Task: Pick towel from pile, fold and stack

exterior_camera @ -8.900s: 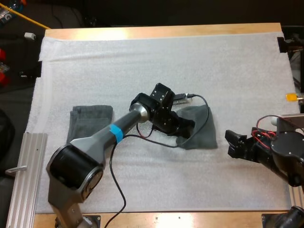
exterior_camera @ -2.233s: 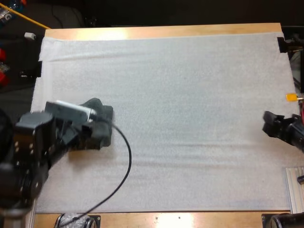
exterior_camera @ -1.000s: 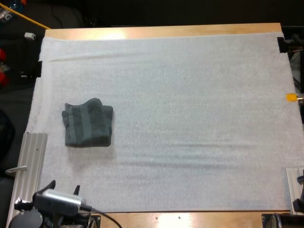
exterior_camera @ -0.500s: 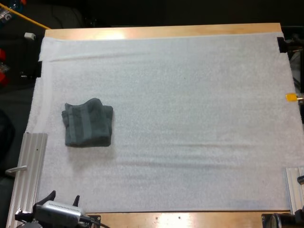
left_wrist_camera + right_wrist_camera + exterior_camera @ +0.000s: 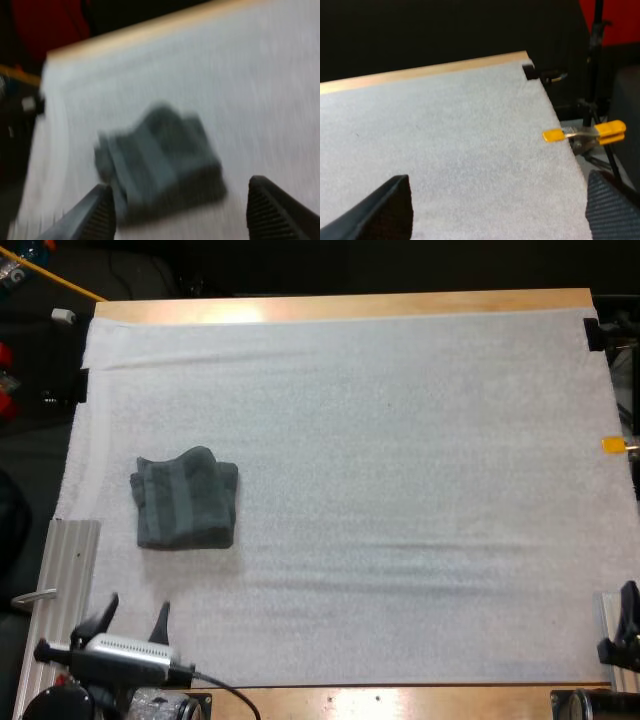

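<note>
**Stack laid, both arms back at the near edge**

The left end effector (image 5: 130, 618) sits at the near edge of the table (image 5: 340, 702), fingers spread and holding nothing. The right end effector (image 5: 497, 210) is likewise spread and unladen.

Just ahead of the left one, and well apart from the right, lies the folded towel stack (image 5: 185, 498), its top layer a little lumpy. I judge the stacking step finished. The next move calls for another towel, or for tidying that top fold.

A metal rail (image 5: 60, 570) hems the left end effector's outer side. Beyond, the mat (image 5: 420, 440) offers wide free room.
</note>
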Motion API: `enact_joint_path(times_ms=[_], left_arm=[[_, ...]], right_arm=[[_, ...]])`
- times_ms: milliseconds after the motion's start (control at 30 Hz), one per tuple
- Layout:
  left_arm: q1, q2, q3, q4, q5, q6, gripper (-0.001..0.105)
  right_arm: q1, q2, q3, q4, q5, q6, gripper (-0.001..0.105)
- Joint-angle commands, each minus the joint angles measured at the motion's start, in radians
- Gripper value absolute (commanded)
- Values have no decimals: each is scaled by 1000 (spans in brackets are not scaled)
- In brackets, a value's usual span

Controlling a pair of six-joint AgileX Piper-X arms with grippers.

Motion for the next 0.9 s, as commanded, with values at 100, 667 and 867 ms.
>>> enact_joint_path(times_ms=[100,667,867], left_arm=[[-1,-140,63,-160,-9,-4,55],[-1,-137,189,-172,-2,-8,55],[-1,-137,189,-172,-2,-8,55]], right_arm=[[0,-40,61,-87,17,-8,70],[0,-37,225,-156,17,8,70],[0,-37,225,-156,17,8,70]])
